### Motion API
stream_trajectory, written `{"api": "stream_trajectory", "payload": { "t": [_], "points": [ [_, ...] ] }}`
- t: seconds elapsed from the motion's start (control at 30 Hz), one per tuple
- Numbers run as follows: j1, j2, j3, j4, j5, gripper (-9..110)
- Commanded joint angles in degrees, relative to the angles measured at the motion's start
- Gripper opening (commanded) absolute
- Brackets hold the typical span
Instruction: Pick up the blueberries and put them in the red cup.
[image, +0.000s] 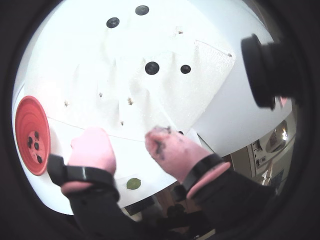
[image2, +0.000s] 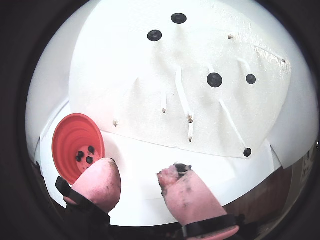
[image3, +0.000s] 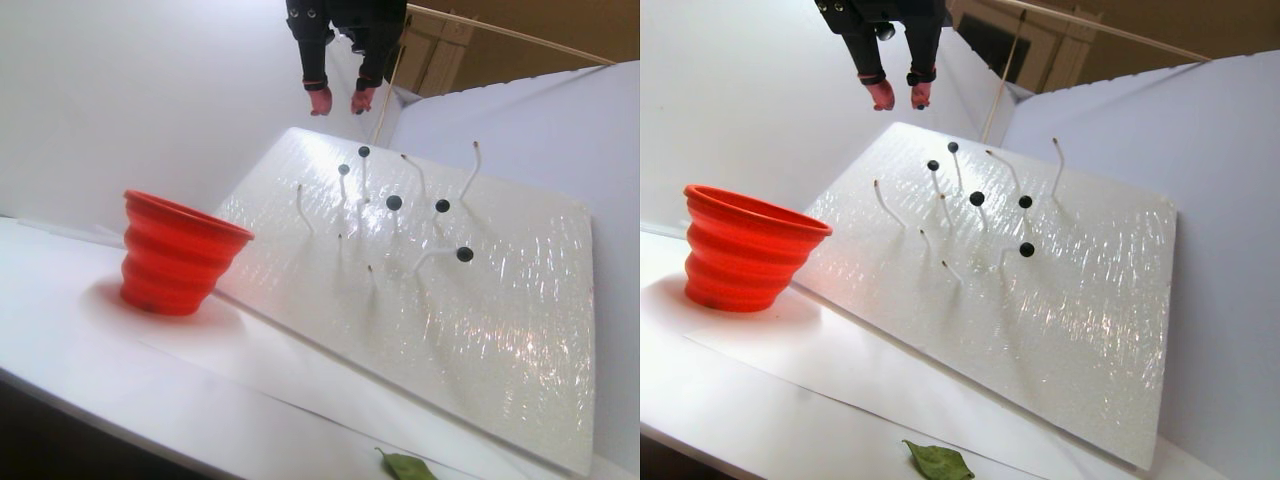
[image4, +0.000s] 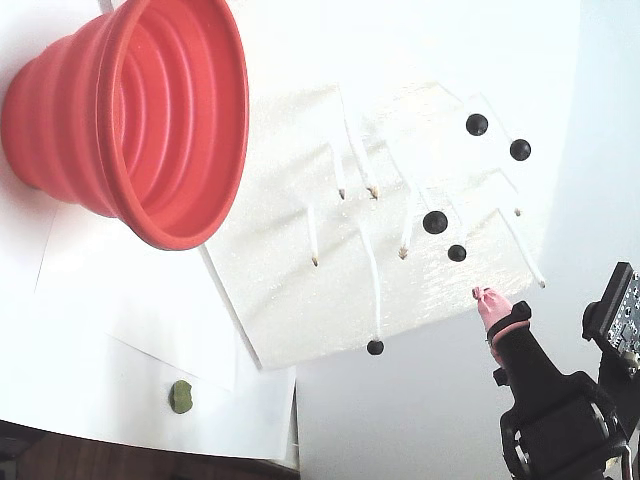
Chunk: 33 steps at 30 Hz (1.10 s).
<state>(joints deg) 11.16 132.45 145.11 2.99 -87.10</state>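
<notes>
The arm is hanging high above the board, its jaws (image2: 142, 182) standing open and empty. The cup (image3: 178, 255) is standing upright, mouth up, and is holding some blueberries (image2: 85, 156).

I see both wrist views ringed by a black fisheye vignette, their centres washed out nearly white. The textured white board (image3: 420, 270) glints with specular streaks in the stereo pair (stalks cast thin shadows). The red cup (image3: 178, 252) throws a soft reddish shadow.

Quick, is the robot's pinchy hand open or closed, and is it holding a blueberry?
End effector: open, pink fingertips apart, no blueberry between them; it is above the white board.
</notes>
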Motion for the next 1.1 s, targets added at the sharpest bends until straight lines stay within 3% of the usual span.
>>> {"api": "stream_trajectory", "payload": {
  "t": [0.0, 1.07],
  "points": [
    [2.8, -0.4, -4.2, -2.5, -0.6, 15],
    [8.0, -25.9, -20.8, -14.9, -2.3, 17]
  ]
}}
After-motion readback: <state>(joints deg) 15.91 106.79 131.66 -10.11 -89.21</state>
